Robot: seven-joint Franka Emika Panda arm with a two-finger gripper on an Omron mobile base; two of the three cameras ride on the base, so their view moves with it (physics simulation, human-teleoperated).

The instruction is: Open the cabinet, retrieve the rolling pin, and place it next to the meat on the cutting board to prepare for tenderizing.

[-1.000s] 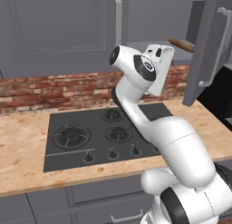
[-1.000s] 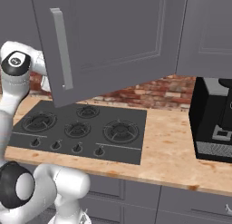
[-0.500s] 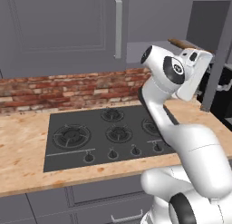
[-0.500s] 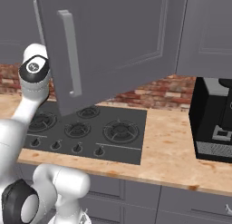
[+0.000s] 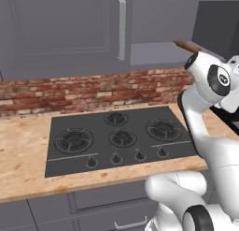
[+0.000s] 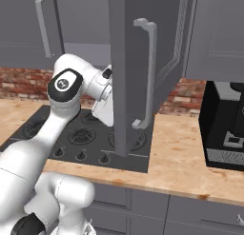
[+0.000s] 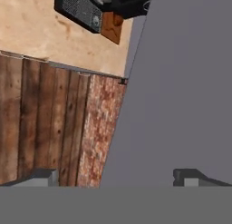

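Cabinet (image 6: 131,72), door swung open, fills the centre of the right base view, its silver handle (image 6: 148,72) running vertically down the door's front. Stove (image 5: 116,139) occupies the middle of the left base view, set into the wooden counter (image 5: 23,150). Coffee machine (image 6: 224,127) stands at right edge. Rolling pin (image 5: 187,46), upper right of the left base view, lies on the cabinet shelf. Gripper (image 7: 120,175), jaws spread wide and empty, sits at the hand view's bottom. Cutting board (image 7: 112,26), upper centre, lies just beside the machine.

stove (image 5: 116,137): black, set in wooden counter (image 5: 23,146) | brick backsplash (image 5: 70,92) behind | coffee machine (image 6: 224,127): on counter, right
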